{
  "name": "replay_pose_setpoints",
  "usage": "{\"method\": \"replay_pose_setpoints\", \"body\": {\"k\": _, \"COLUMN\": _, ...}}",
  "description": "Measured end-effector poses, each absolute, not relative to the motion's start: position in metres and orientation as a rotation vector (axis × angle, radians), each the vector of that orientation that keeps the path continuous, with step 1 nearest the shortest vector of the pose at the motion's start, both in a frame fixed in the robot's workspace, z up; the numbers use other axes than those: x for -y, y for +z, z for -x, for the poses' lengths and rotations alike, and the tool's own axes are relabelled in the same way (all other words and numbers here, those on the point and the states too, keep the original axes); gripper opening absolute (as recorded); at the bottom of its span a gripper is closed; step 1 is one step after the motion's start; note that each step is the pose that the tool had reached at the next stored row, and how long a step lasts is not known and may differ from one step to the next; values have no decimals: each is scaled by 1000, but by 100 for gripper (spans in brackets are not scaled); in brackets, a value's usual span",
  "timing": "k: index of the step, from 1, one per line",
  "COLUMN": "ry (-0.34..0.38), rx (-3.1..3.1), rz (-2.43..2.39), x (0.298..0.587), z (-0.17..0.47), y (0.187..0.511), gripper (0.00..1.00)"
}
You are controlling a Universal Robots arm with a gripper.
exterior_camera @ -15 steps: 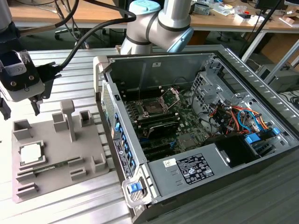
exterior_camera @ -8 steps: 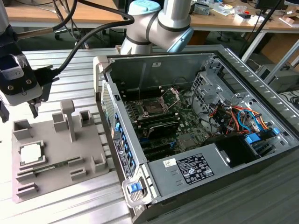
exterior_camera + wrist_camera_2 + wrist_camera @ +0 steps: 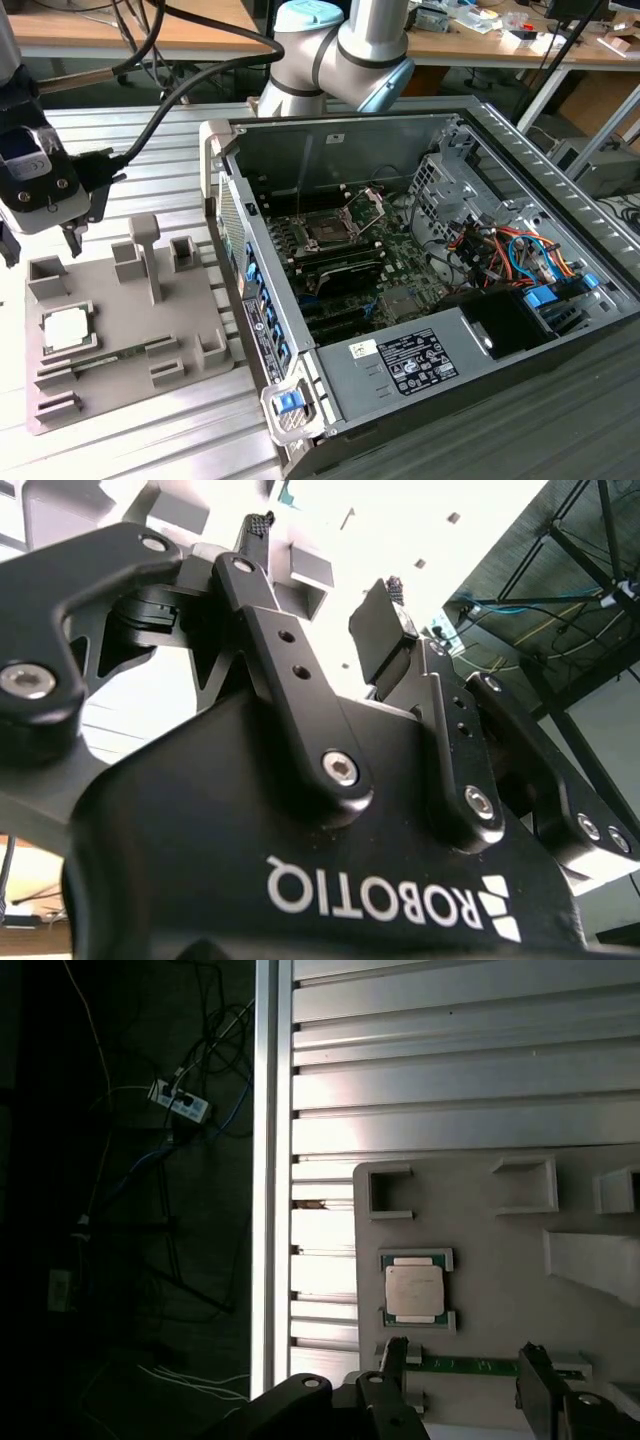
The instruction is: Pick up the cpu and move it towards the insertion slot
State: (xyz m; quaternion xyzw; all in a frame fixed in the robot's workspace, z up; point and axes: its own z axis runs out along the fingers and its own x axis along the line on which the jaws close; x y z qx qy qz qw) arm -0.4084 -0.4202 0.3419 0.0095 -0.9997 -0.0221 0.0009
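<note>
The cpu, a small pale silvery square, lies flat in its seat on the grey tray at the exterior view's left. My gripper hangs above the tray's far left corner, open, with nothing between its fingers. In the first wrist view the cpu lies a little off from the gap between the fingertips, apart from them. The second wrist view shows my gripper with its dark pads spread apart. The insertion slot sits inside the open computer case, its metal load plate raised.
The open computer case fills the exterior view's right, with cables and a drive cage inside. The tray carries raised grey blocks and a tall post. A thin green strip lies in the tray beside the cpu. The table is ribbed metal.
</note>
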Motion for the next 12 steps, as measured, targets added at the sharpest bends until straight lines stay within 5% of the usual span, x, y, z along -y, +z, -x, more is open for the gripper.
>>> {"method": "replay_pose_setpoints", "body": {"k": 12, "ry": -69, "rx": 3136, "rz": -115, "x": 426, "z": 411, "y": 331, "gripper": 54}}
